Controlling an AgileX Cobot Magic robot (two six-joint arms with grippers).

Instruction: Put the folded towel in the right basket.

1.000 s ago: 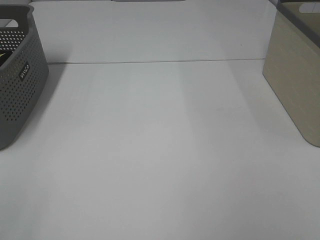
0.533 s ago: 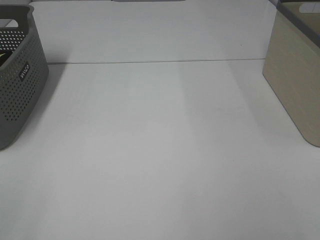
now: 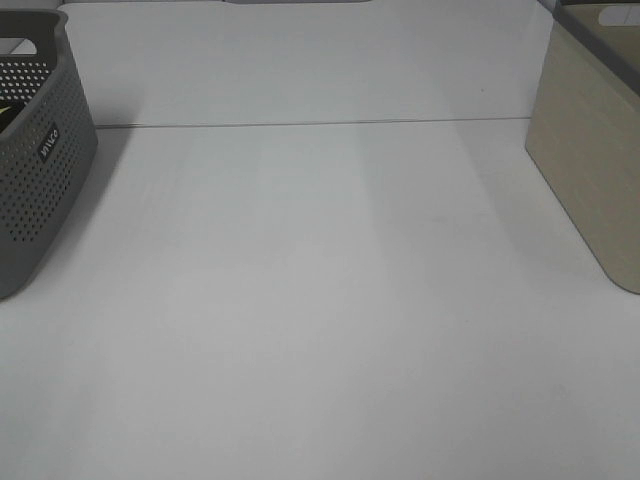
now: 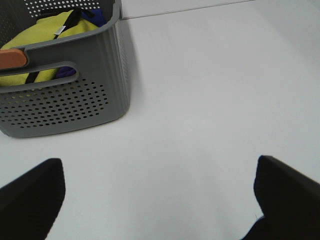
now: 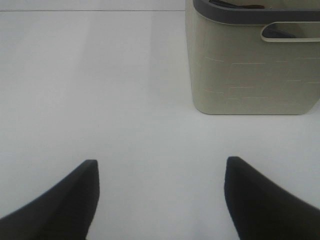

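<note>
The right basket (image 3: pixel 595 150) is beige with a dark rim and stands at the table's right edge; it also shows in the right wrist view (image 5: pixel 250 65). No folded towel lies on the table. The grey perforated left basket (image 3: pixel 40 170) holds bunched yellow cloth (image 4: pixel 45 30) with dark and blue pieces. My left gripper (image 4: pixel 160 200) is open and empty over bare table near the grey basket (image 4: pixel 65 100). My right gripper (image 5: pixel 160 195) is open and empty, some way short of the beige basket. Neither gripper shows in the exterior high view.
An orange object (image 4: pixel 12 58) sits at the grey basket's rim. A seam (image 3: pixel 320 123) runs across the white table (image 3: pixel 320 300) toward the back. The inside of the beige basket is mostly hidden.
</note>
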